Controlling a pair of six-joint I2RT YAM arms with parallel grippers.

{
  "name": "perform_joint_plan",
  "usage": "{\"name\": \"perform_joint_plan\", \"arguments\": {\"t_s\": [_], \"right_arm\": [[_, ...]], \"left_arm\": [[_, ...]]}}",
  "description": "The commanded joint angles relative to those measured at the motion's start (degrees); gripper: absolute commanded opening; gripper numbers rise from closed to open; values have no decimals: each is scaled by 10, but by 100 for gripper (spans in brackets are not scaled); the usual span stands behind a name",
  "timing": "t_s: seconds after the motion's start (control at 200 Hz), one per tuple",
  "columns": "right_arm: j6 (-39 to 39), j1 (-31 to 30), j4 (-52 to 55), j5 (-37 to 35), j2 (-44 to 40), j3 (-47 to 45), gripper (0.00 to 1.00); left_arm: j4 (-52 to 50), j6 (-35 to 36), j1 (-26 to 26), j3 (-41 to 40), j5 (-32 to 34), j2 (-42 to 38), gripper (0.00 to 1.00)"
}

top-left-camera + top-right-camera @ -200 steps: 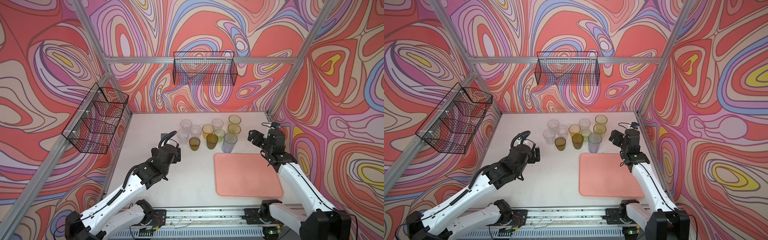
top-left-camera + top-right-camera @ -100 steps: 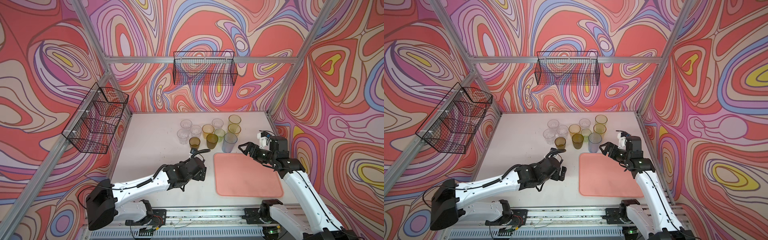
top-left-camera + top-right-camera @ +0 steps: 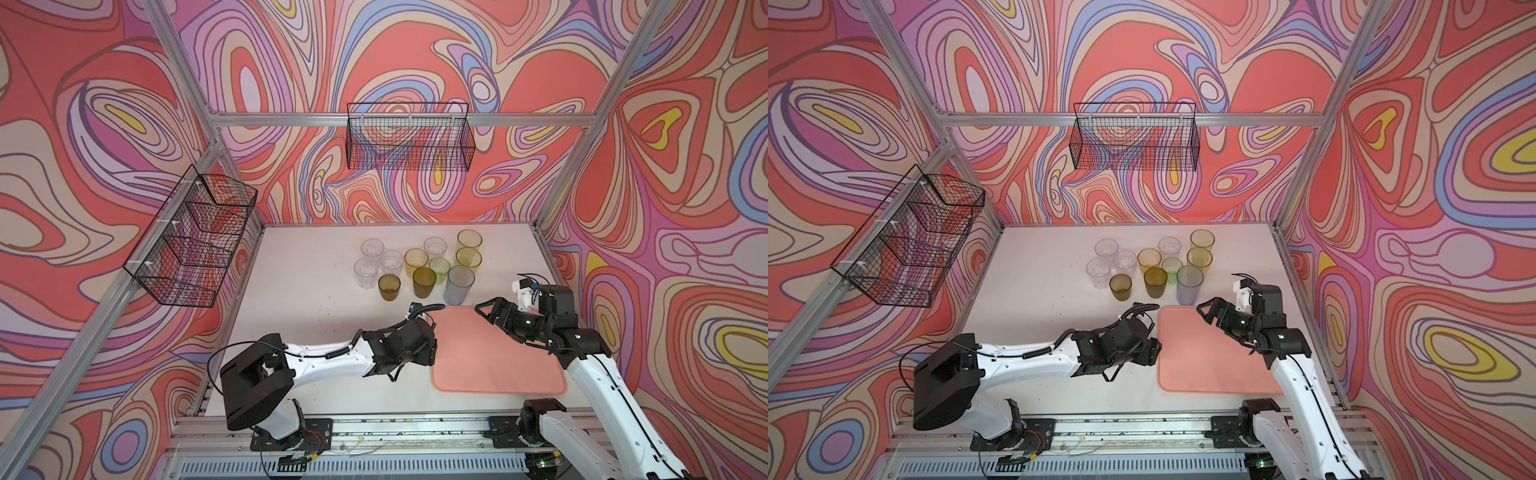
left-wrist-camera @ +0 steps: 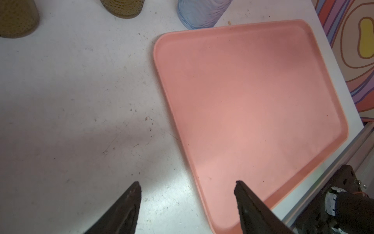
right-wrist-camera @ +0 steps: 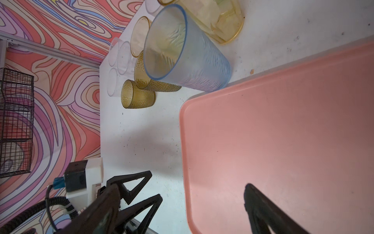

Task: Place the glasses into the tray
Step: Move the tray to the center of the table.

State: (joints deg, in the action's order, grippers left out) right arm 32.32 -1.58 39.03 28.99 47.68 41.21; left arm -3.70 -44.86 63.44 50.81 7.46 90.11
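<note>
Eleven glasses (image 3: 424,282) stand upright in a cluster on the white table (image 3: 299,291), at the centre of both top views, all outside the tray (image 3: 498,357) just below them. The left pincer (image 4: 188,202), hidden under its wrist from above, is spread empty across the tray's edge; the right pincer (image 5: 180,190) is spread wide, empty. The left wrist view crops three glasses.

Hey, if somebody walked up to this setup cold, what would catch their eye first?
The loud swirled walls hit first, then the huddle of clear and tinted glasses at the table's far middle. Just in front lies the bare pink tray, the left tool open at its left edge and the right tool open above its far end.
</note>
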Motion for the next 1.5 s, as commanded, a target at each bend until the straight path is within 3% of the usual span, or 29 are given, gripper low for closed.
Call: {"name": "perform_joint_plan", "arguments": {"t_s": [0.0, 0.145, 0.366, 0.761, 0.936, 1.302, 1.492], "right_arm": [[9, -3, 18, -23, -11, -9, 98], [20, -3, 20, -25, -11, -22, 98], [28, -3, 23, -43, -19, -26, 98], [24, -2, 42, -76, -22, -14, 97], [23, -3, 46, -78, -21, -12, 97], [20, -3, 53, -92, -27, -9, 98], [22, -2, 55, -94, -29, -7, 98]], "left_arm": [[58, -25, 5, 5, -14, 24, 70], [59, -35, 6, 22, -24, 59, 64], [37, -52, 8, 51, -17, 109, 44], [-9, -98, 9, 80, -27, 165, 23], [-30, -103, 9, 68, -15, 148, 22], [-104, -102, 8, 24, 13, 96, 10], [-145, -105, 6, -11, 34, 61, 10]]}}
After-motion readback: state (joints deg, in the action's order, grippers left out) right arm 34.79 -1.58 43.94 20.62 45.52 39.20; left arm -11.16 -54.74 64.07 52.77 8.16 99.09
